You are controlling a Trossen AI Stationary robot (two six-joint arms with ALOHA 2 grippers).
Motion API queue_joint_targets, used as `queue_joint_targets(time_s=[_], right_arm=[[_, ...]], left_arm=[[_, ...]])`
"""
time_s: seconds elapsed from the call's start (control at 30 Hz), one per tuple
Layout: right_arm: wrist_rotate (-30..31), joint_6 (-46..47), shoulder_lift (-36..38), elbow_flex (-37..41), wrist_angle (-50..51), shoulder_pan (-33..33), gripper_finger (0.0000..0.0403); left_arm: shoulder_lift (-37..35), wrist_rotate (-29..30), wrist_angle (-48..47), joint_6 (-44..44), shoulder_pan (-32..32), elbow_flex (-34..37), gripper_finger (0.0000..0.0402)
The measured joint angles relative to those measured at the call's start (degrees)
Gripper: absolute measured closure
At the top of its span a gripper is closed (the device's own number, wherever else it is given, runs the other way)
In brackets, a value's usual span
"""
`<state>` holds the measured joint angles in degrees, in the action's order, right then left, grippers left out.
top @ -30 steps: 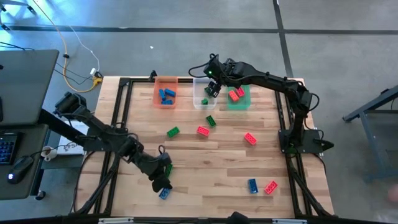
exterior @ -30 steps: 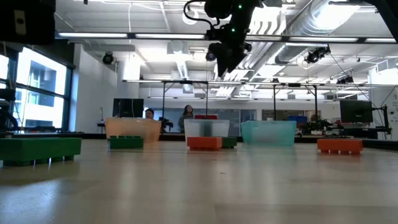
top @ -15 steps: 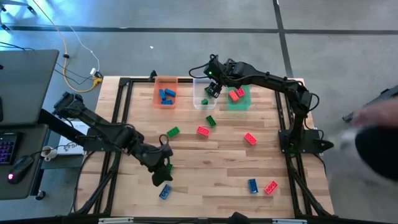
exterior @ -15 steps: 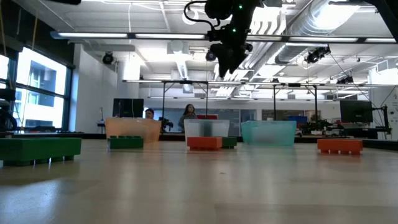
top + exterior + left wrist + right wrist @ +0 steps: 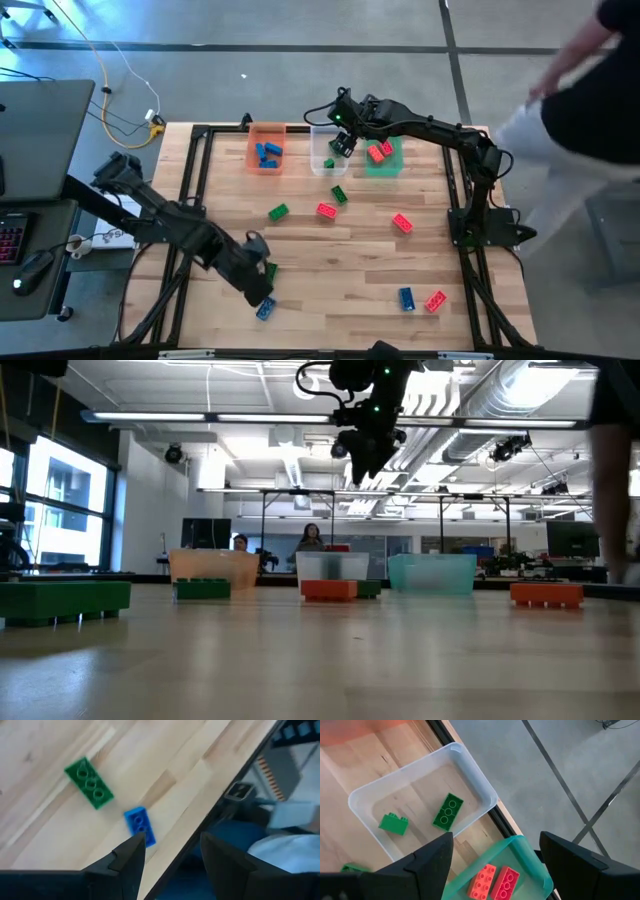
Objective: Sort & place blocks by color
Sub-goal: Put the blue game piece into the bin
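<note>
Fingers [image 5: 131,851] of left gripper [image 5: 167,847] spread, empty, well above counter [image 5: 330,260] near edge; blue block [image 5: 140,825] just ahead, long axis toward the gap. Right gripper [image 5: 495,852] open above clear bin [image 5: 485,795].

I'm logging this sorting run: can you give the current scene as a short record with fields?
left claw: open, empty, above a blue block and green block near the table edge
right claw: open, empty, over the clear bin
clear bin: two green blocks
green bin: two red blocks
orange bin: blue blocks
</note>
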<state>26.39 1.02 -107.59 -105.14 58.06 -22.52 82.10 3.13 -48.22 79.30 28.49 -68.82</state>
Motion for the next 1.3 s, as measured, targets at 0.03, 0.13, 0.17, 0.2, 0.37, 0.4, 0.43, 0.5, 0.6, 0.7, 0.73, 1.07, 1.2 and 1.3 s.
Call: queue_joint_targets(time_s=[0.03,0.13,0.17,0.2,0.37,0.4,0.43,0.5,0.6,0.7,0.73,1.07,1.2,1.3], right_arm=[[0.0,0.0,0.0,0.0,0.0,0.0,0.0116],[0.0,0.0,0.0,0.0,0.0,0.0,0.0116],[0.0,0.0,0.0,0.0,0.0,0.0,0.0116],[0.0,0.0,0.0,0.0,-0.02,0.0,0.0116],[0.0,0.0,0.0,0.0,0.0,0.0,0.0116],[0.0,0.02,0.0,0.02,-0.01,0.0,0.0116],[0.0,0.01,0.0,0.0,-0.02,0.0,0.0116],[0.0,0.02,0.0,0.0,-0.02,0.0,0.0116],[0.0,0.02,0.0,0.02,-0.04,0.0,0.0116],[0.0,0.02,0.0,0.01,-0.04,0.0,0.0116],[0.0,0.02,0.0,0.0,-0.04,0.0,0.0116],[-0.02,0.46,0.0,0.01,-0.04,0.0,0.0116],[-0.02,0.46,-0.01,0.01,-0.06,0.0,0.0116],[-0.08,0.46,-0.02,0.02,-0.06,0.02,0.0116]], left_arm=[[1.08,-0.46,-0.03,0.11,0.26,0.0,0.0225],[4.06,-1.41,-0.32,0.62,0.59,0.02,0.0225],[4.92,-1.39,-0.16,0.6,0.7,0.02,0.0225],[5.66,-1.33,0.05,0.65,0.81,0.0,0.0225],[8.58,0.66,0.32,2.11,1.8,0.0,0.0225],[9.27,1.18,0.21,2.98,2.09,0.0,0.0225],[9.96,1.42,-0.11,3.54,2.42,0.0,0.0225],[11.3,1.45,-0.19,4.19,2.76,0.0,0.0225],[13.26,1.28,-0.16,4.14,3.13,0.0,0.0225],[14.72,-1.16,-0.8,4.12,3.13,0.0,0.0224],[15.07,-1.8,-1.49,4.12,3.22,0.0,0.0224],[16.0,-1.01,0.57,6.43,4.26,0.02,0.0185],[17.47,-1.05,1.7,8.6,4.33,0.02,0.0164],[19.3,-2.18,2.5,8.61,4.35,0.02,0.0159]])
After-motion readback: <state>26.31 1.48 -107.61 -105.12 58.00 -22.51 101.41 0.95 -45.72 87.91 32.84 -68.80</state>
